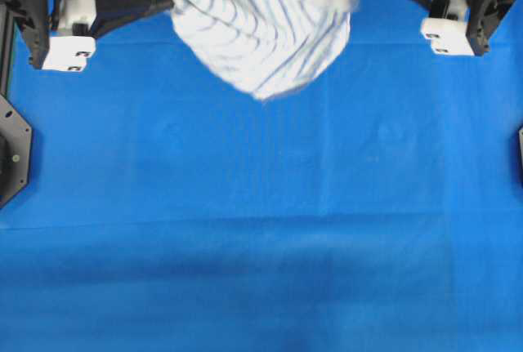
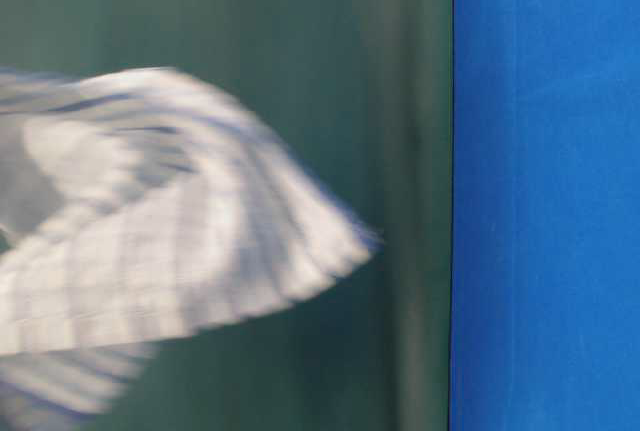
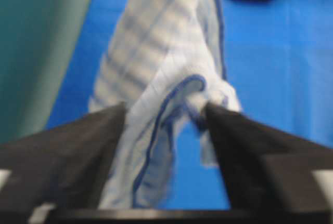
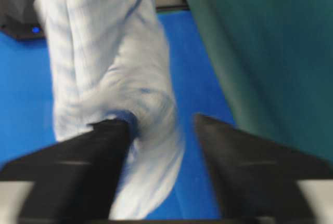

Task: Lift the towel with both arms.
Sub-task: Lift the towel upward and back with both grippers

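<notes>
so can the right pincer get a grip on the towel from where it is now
Probably yes. The right pincer stands open with the towel hanging between its jaws, touching one of them, and nothing else in the way. The towel is motion-blurred, so it may be slipping.

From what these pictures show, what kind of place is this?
Probably a robot test bench in a lab: a table under a plain blue table cloth, a teal-green backdrop, and two black robot arms, left gripper and right gripper, with only a striped towel to handle.
</notes>
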